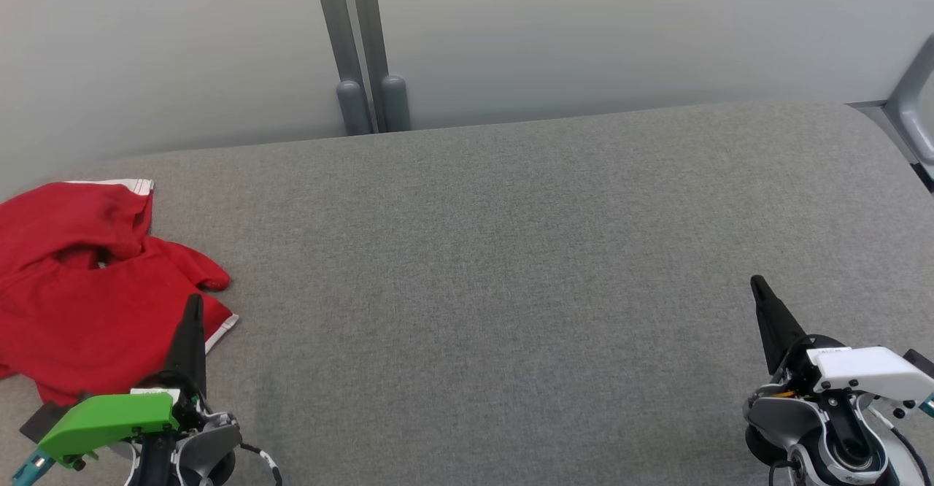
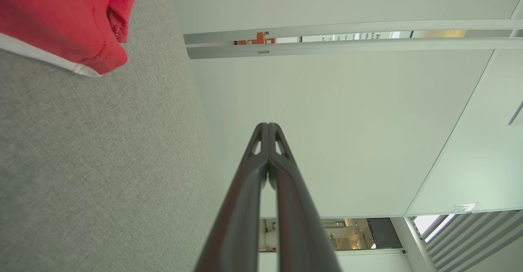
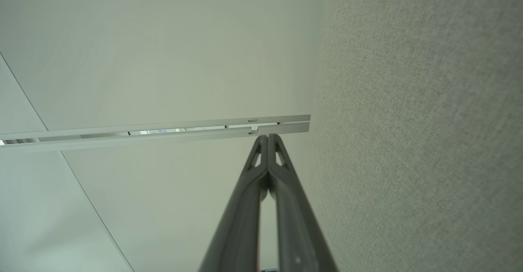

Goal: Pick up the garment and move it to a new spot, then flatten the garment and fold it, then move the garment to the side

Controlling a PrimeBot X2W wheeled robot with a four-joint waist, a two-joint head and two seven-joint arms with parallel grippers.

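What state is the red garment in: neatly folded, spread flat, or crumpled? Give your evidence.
Crumpled. The garment lies bunched on the grey surface, layers overlapping unevenly, white trim askew.

- A wide table (image 1: 511, 252) covered in grey woven cloth, its far right corner rounded.
- A red garment (image 1: 87, 289) with white trim lies crumpled on it at the left edge.

Left gripper (image 1: 194, 309) low on the left, fingers pressed together, tips pointing up. Right gripper (image 1: 760, 292) low on the right, same pose, fingers together.
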